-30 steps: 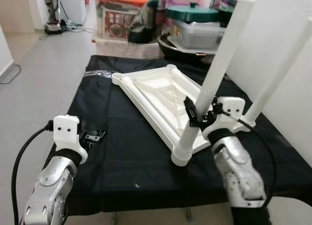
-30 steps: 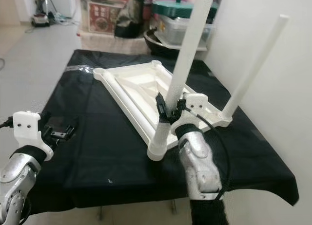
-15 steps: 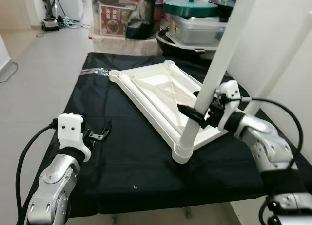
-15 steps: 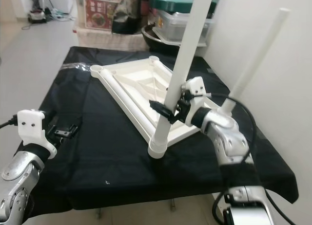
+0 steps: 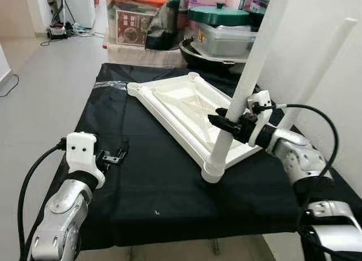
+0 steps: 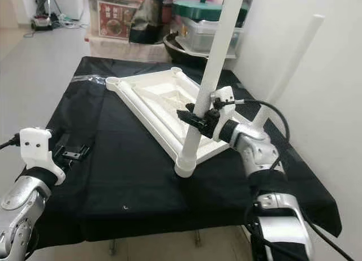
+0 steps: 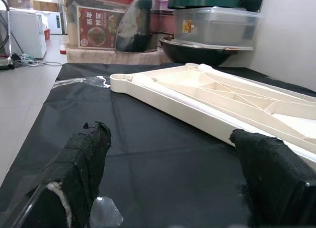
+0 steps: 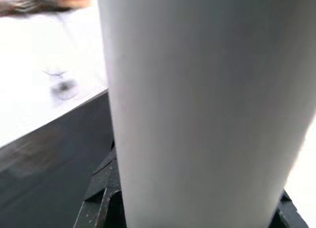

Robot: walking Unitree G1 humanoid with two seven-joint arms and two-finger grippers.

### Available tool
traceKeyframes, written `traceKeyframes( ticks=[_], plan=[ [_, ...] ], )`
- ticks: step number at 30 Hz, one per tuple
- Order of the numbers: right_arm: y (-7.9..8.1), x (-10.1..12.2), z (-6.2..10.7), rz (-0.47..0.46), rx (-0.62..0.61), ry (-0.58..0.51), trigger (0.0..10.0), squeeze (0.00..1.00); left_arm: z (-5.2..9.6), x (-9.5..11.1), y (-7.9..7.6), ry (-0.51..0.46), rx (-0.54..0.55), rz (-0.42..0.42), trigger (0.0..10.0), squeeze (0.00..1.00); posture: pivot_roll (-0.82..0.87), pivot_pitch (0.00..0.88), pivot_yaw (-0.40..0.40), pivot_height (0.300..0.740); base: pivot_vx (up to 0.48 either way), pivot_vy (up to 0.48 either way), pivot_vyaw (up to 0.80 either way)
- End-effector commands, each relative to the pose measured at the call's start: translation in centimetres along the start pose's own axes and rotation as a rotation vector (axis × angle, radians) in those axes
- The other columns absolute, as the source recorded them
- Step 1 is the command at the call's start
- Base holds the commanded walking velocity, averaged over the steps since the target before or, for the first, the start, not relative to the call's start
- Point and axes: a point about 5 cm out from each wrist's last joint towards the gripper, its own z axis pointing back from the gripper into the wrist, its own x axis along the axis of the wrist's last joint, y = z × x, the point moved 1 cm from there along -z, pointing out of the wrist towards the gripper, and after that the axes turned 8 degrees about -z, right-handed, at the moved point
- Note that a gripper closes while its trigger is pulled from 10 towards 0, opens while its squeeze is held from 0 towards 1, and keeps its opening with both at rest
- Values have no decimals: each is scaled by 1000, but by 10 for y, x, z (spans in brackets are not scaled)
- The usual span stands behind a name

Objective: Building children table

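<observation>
The white tabletop (image 5: 186, 105) is lying upside down on the black-covered desk (image 5: 141, 176), and the right gripper (image 5: 229, 124) is clamping its fingers around the lower part of the near table leg (image 5: 243, 97), which is standing upright in the tabletop's nearest corner socket. A second leg (image 5: 317, 74) is standing in the tabletop's right corner by the wall. The left gripper (image 5: 110, 157) is hovering over the cloth to the left of the tabletop, fingers spread wide and holding nothing.

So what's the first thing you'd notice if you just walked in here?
A white table top lying upside down on a black cloth, with a tall white leg standing in its near corner. The right gripper is clamped on that leg low down. A second leg stands at the corner by the wall, and the left gripper hovers open over the cloth's left edge.
</observation>
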Motion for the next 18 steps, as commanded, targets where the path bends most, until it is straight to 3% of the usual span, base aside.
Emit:
traceKeyframes(
  ticks=[1, 2, 4, 5, 6, 8, 9, 10, 13, 14, 15, 18],
  plan=[
    [-21, -7, 10, -27, -190, 13, 0, 0, 1, -2, -2, 5, -4, -14, 10000, 0, 113, 0, -165, 740, 0, 0, 0],
    [-24, -9, 11, -55, -273, 3, 0, 0, 1, -2, -2, 5, -3, -14, 10000, 0, 113, 0, -165, 740, 0, 0, 0],
    [-1, -37, 28, -100, -637, 1, 0, 0, 2, -1, -1, 7, 7, -19, 10000, 0, 124, 0, -163, 740, 0, 0, 0],
    [-1, -37, 28, -100, -637, 1, 0, 0, 2, -1, -1, 7, 7, -19, 10000, 0, 124, 0, -163, 740, 0, 0, 0],
    [8, -44, 37, -109, -743, -2, 0, 0, 2, -1, 0, 9, 12, -18, 10000, 0, 127, 0, -158, 740, 0, 0, 0],
    [8, -44, 37, -109, -743, -2, 0, 0, 2, -1, 0, 9, 12, -18, 10000, 0, 127, 0, -158, 740, 0, 0, 0],
    [20, -50, 42, -137, -805, 0, 0, 0, 3, -1, 0, 10, 13, -18, 10000, 0, 123, 0, -158, 740, 0, 0, 0],
    [31, -52, 38, -134, -789, 3, 0, 0, 3, -1, -1, 11, 10, -19, 10000, 0, 126, 0, -152, 740, 0, 0, 0],
    [38, -52, 35, -132, -780, 2, 0, 0, 2, -1, -1, 11, 7, -20, 10000, 0, 126, 0, -152, 740, 0, 0, 0],
    [43, -51, 25, -138, -745, 15, 8196, 0, 1, -1, -1, 11, 3, -24, 10000, 0, 123, 0, -152, 740, 0, 0, 0],
    [47, -49, 14, -135, -673, 30, 10000, 0, 0, -1, -1, 10, 1, -25, 10000, 0, 121, 0, -152, 740, 0, 0, 0],
    [50, -48, 7, -136, -625, 41, 10000, 0, -1, 0, 0, 10, 1, -26, 10000, 0, 121, 0, -152, 740, 0, 0, 0]
  ],
)
